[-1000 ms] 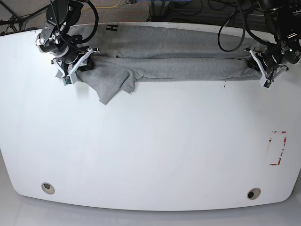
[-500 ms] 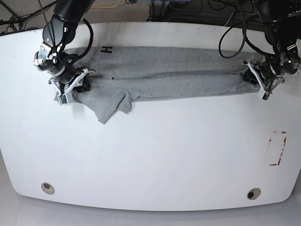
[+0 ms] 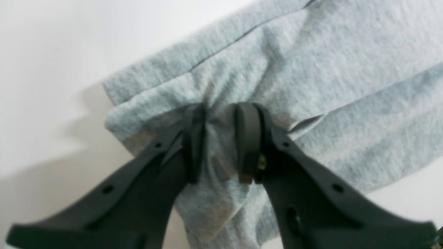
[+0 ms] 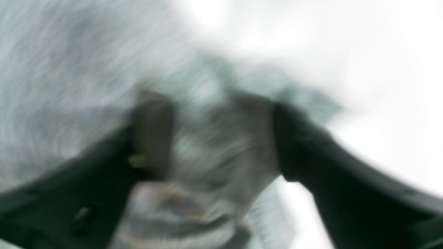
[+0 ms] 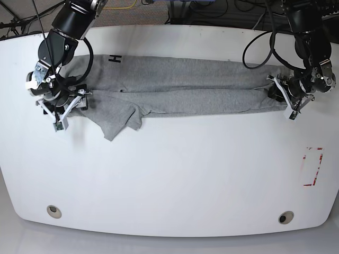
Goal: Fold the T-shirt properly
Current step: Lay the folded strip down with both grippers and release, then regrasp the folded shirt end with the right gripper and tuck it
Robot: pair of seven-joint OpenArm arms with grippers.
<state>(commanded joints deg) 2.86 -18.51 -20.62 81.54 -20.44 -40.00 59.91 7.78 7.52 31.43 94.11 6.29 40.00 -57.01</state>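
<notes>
The grey T-shirt [image 5: 180, 90] lies as a long folded band across the far half of the white table [image 5: 169, 174], with a dark letter [image 5: 115, 58] near its far left corner. One sleeve [image 5: 119, 120] sticks out toward the front. My right gripper [image 5: 69, 106] is open at the band's left end. In the blurred right wrist view the right gripper [image 4: 221, 138] has bunched T-shirt cloth [image 4: 86, 52] filling the gap between its fingers. My left gripper [image 5: 280, 95] holds the right end. Up close, the left gripper [image 3: 219, 138] pinches a fold of the T-shirt [image 3: 328, 69].
A red-marked rectangle [image 5: 312, 166] is on the table's right side. Two round holes [image 5: 53, 211] [image 5: 286, 217] sit near the front edge. Cables [image 5: 259, 37] hang at the far edge behind the arms.
Both grippers have moved toward the table's front and slightly left, dragging the folded shirt with them. The band now lies flatter and straighter.
</notes>
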